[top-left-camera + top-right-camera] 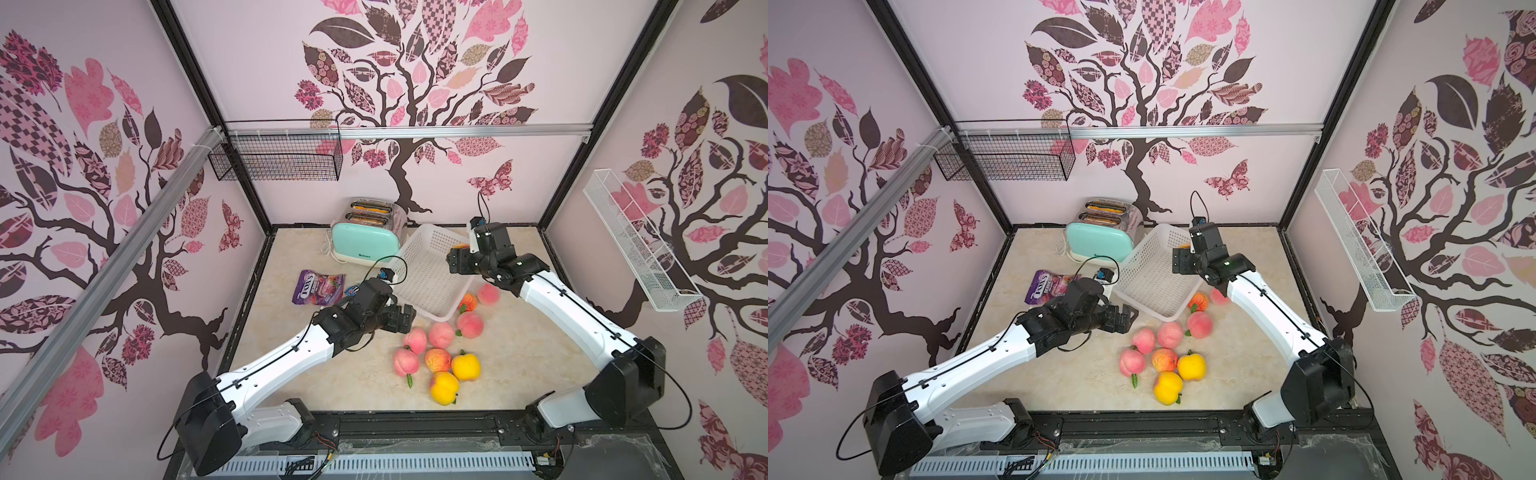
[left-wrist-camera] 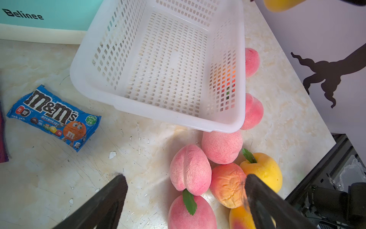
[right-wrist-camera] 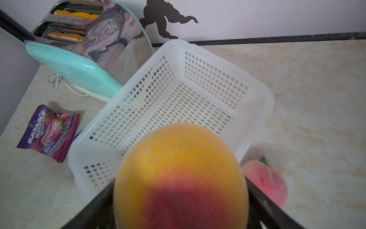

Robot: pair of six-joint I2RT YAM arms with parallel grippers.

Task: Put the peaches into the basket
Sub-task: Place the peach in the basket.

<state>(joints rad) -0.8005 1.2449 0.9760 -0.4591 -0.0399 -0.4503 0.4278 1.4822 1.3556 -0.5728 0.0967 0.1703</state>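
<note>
Right pincer (image 3: 179, 198) pinches a yellow-red peach (image 3: 178, 158) over the white basket (image 3: 263, 99); left pincer (image 2: 184, 178) hangs spread above pink peaches (image 2: 190, 168).

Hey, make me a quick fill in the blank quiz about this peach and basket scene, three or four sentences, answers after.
The right gripper grips a yellow-red peach at the white basket, which is ____ inside.
The left gripper, near the pink peaches, is ____.
The M&M's packet is ____.
The mint toaster has ____ slots.
Answers: empty, open, blue, two.
</note>
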